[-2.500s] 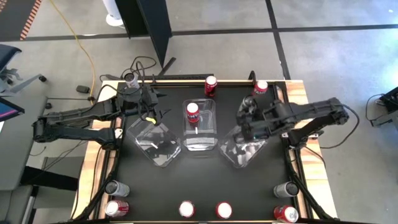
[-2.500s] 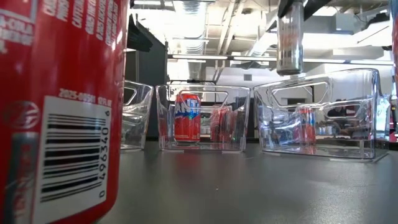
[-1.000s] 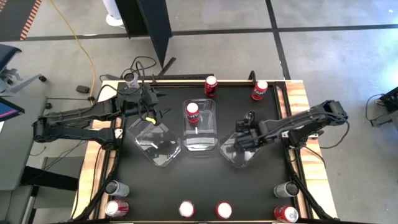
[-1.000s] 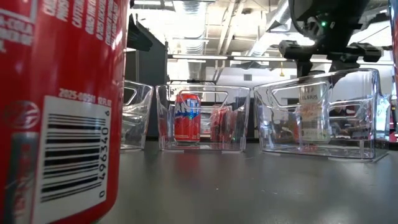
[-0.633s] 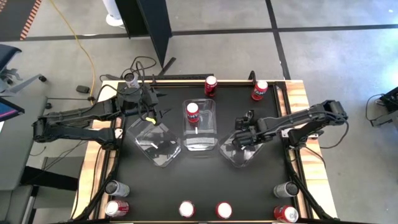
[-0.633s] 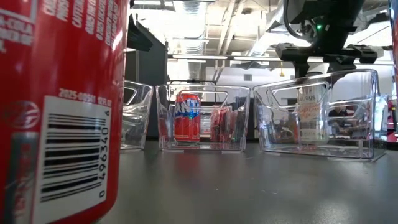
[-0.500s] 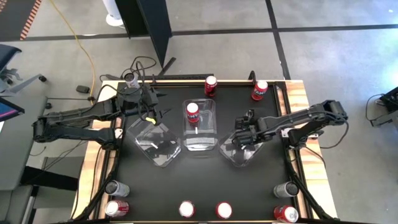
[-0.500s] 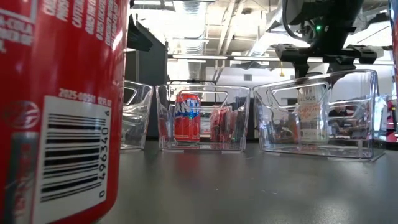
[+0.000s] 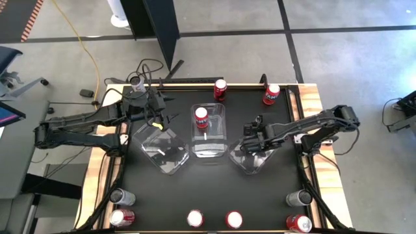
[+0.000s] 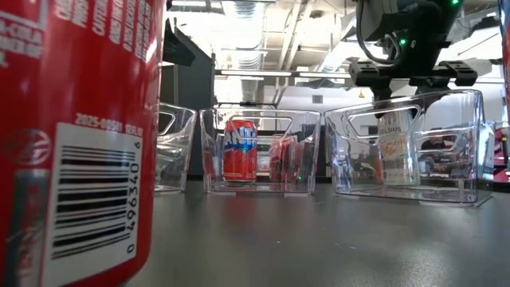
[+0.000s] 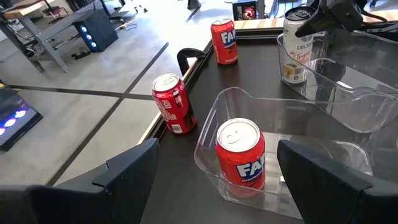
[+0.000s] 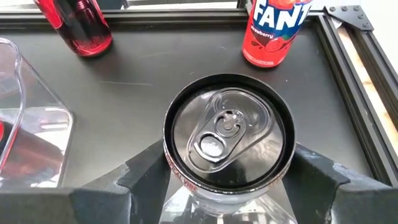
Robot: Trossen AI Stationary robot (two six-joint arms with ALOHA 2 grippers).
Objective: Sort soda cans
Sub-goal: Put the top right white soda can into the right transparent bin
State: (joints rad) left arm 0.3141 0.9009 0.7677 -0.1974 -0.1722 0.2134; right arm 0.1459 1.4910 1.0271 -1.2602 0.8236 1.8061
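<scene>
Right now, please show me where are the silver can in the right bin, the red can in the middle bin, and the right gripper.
silver can (image 10: 398,147), low view, its label
red can (image 11: 240,152), left wrist view, its side
right gripper (image 12: 227,140), right wrist view, midway between fingertips

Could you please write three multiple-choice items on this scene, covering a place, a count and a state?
1. Where is the right gripper?
A. Over the right bin
B. At the near table edge
C. Over the middle bin

2. How many cans stand in the middle bin?
A. None
B. One
C. Three

3. How is the silver can in the right bin?
A. Lying flat
B. Crushed
C. Upright between the fingers

Key: 1 A, the high view shows the gripper above that bin. 2 B, one red can shows there. 3 C, the right wrist view shows its top between both fingers.
</scene>
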